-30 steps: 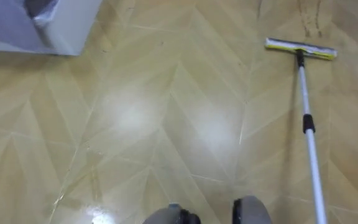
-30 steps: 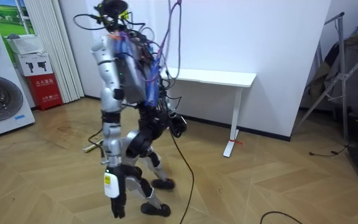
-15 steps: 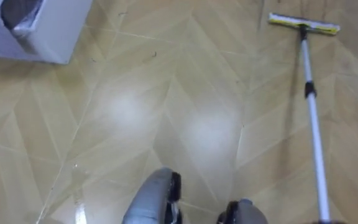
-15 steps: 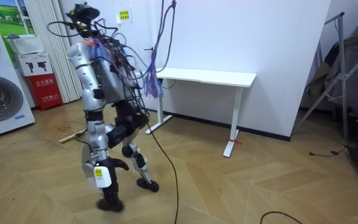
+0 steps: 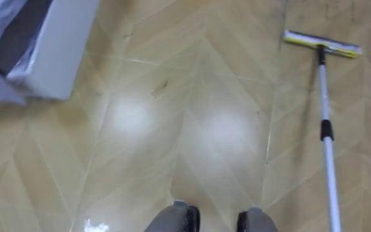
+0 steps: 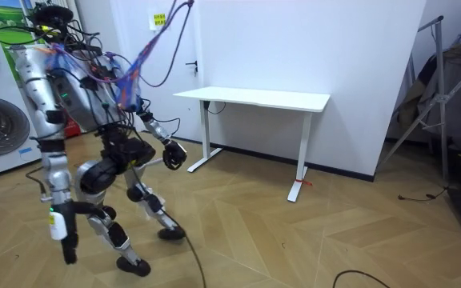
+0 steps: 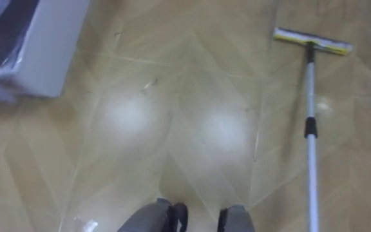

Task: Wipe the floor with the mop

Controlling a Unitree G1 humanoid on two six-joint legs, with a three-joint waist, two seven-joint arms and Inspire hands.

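Though your mop head (image 5: 321, 44) sat ahead of the right hand (image 6: 174, 154), whose grip I couldn't tell, the floor (image 5: 172, 129) looked largely unmopped.

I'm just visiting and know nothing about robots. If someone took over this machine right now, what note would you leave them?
Left robot hand: hangs by the near leg; state unreadable.
Right robot hand: out behind, at the room view's right; whether it holds the pole I cannot tell.
Mop: head flat on the floor ahead, pole running back on the robot's right. White box ahead left.
Done: no mopped track shows.
Left: mop the floor.
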